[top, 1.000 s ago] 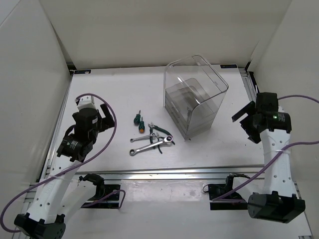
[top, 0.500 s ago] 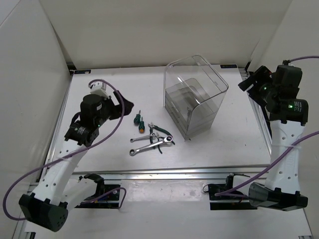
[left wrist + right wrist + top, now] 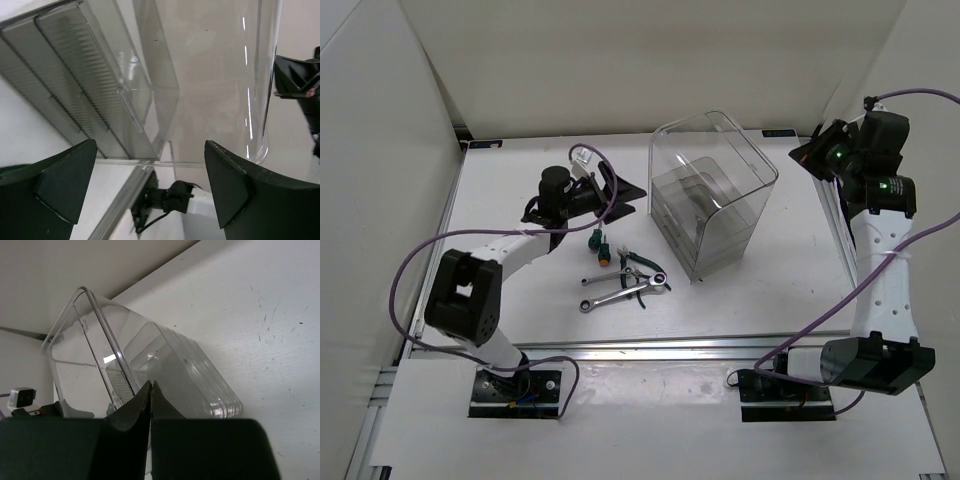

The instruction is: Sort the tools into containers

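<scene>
Silver wrenches (image 3: 617, 297) number two, screwdrivers (image 3: 592, 239) two, pliers (image 3: 640, 262) one

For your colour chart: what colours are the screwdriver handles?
Both green, one with an orange end; top view shows best.

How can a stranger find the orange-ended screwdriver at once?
Find the tall clear bin on the white table. Just left of it lies a cluster of tools. The orange-ended screwdriver sits beside a green one, and alone has an orange end.
</scene>
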